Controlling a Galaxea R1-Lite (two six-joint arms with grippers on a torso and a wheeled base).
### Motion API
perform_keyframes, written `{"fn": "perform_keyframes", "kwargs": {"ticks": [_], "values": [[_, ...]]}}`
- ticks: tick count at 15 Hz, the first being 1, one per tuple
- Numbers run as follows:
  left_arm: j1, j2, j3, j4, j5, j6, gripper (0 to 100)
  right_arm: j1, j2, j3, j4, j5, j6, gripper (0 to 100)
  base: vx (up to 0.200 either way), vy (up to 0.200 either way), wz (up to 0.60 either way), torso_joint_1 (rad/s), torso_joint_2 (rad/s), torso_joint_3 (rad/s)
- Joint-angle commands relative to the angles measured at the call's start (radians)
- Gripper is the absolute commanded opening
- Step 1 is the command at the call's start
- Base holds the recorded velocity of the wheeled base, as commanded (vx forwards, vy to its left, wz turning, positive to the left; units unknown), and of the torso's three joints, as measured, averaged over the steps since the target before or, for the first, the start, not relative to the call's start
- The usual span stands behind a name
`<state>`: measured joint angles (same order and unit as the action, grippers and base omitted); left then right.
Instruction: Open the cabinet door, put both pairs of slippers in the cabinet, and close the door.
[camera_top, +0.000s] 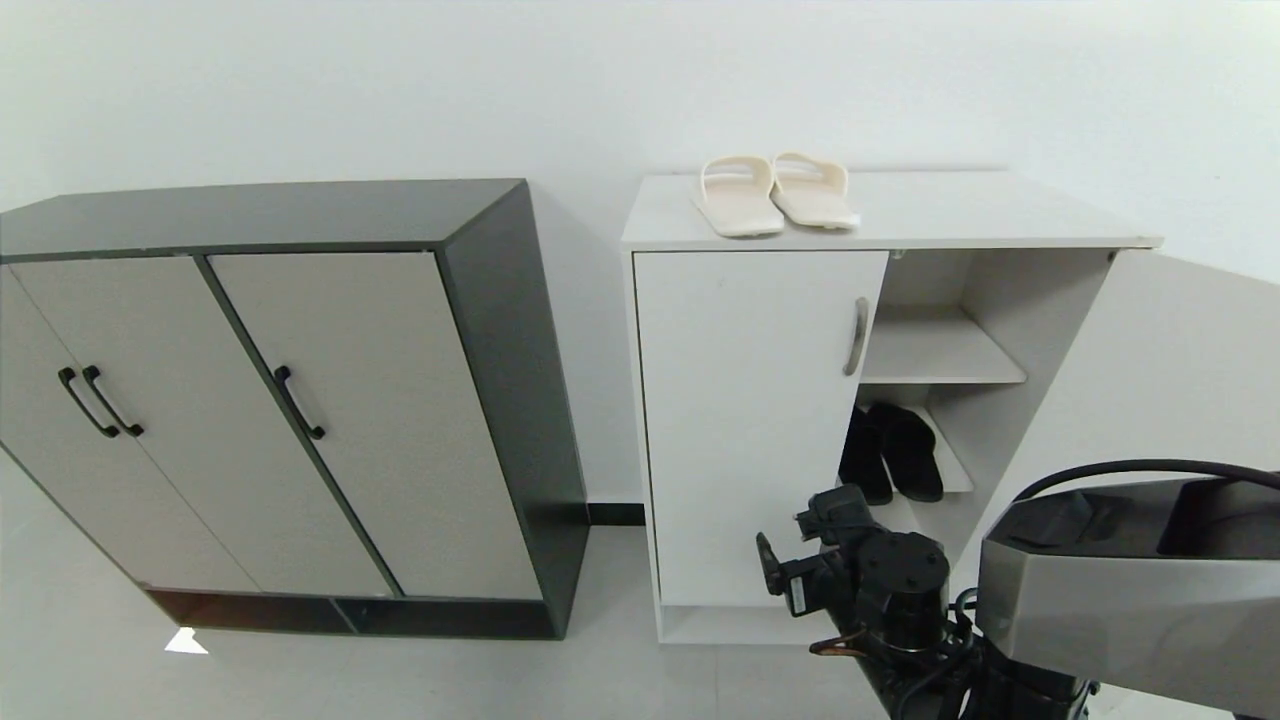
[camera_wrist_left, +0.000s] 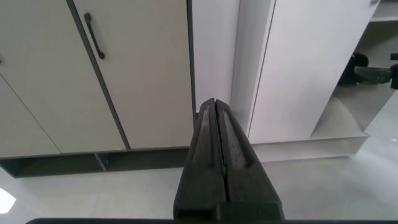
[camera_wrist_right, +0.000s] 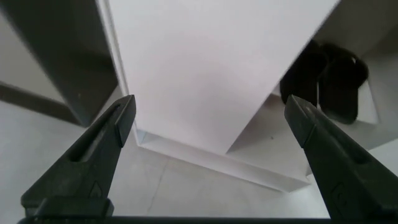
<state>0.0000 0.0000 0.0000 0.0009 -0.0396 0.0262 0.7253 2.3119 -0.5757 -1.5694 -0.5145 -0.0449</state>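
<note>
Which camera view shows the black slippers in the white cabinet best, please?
The head view: both black slippers lie side by side on the cabinet's lower shelf. The right wrist view catches them closer, but the door hides part of one. In the left wrist view they're too small to tell.

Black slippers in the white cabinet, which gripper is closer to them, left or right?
Right. The right gripper hangs open just in front of the black slippers; the left gripper, shut, sits farther back, off toward the dark cabinet.

We see a dark grey cabinet (camera_top: 505, 400) with pale doors (camera_top: 370, 420) shut and black handles (camera_top: 298, 402). Behind it is a white wall (camera_top: 300, 90), under it the floor (camera_top: 400, 680).
</note>
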Motion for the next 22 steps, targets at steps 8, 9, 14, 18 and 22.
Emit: {"fn": "perform_keyframes", "kwargs": {"ticks": [8, 9, 14, 18, 22], "values": [[0.000, 0.002, 0.000, 0.001, 0.000, 0.000, 0, 0.000, 0.011, 0.001, -0.001, -0.001, -0.006, 100, 0.000, 0.000, 0.00, 0.181, -0.49, -0.316], [0.000, 0.002, 0.000, 0.001, 0.000, 0.000, 0, 0.000, 0.011, 0.001, -0.001, -0.001, -0.006, 100, 0.000, 0.000, 0.00, 0.217, -0.51, -0.320], [0.000, 0.002, 0.000, 0.001, 0.000, 0.000, 0, -0.001, 0.012, 0.001, -0.001, -0.001, -0.006, 100, 0.000, 0.000, 0.00, 0.233, -0.54, -0.320], [0.000, 0.002, 0.000, -0.001, 0.000, 0.000, 0, -0.001, 0.017, -0.003, -0.001, 0.001, -0.006, 100, 0.000, 0.000, 0.00, 0.253, -0.58, -0.332], [0.000, 0.002, 0.000, 0.001, 0.000, 0.001, 0, -0.006, 0.026, -0.019, -0.001, 0.034, -0.029, 100, 0.000, 0.000, 0.00, 0.233, -0.52, -0.279]]}}
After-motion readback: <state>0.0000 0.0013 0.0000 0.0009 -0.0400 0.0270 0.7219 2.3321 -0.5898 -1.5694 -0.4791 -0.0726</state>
